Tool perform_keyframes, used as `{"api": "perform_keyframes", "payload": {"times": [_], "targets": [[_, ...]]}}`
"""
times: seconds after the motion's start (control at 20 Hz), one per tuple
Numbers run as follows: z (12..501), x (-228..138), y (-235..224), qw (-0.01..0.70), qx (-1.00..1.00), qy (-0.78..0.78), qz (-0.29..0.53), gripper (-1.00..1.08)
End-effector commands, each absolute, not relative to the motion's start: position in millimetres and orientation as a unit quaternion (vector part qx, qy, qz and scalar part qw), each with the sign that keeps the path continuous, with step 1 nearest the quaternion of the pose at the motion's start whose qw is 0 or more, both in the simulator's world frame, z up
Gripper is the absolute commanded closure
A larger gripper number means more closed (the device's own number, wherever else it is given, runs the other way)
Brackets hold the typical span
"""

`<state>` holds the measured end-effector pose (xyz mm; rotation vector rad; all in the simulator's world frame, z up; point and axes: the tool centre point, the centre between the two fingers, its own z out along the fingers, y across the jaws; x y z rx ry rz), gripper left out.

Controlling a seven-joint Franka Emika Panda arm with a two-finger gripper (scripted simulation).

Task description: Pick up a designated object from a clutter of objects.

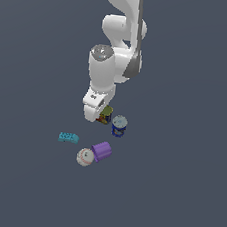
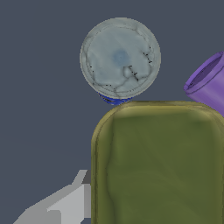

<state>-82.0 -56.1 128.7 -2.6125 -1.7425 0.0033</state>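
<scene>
Held above the worktop just beside the round blue can, the rectangular tin looks rigid, light and slick; its flat sides suit a pinch. The end effector is closed on the tin.

tin: olive-yellow top, mottled
round can: pale grey veined lid, blue side
cup: purple
baseball: white, red marks
toy brick: cyan
gripper: white
</scene>
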Motion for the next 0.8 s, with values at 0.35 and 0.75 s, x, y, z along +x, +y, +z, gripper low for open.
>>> {"api": "perform_keyframes", "payload": {"times": [0.35, 0.75], "targets": [[213, -97, -37, -0.001, -0.832, -0.555, 0.0, 1.08], [285, -110, -20, -0.001, -0.832, -0.555, 0.0, 1.08]]}}
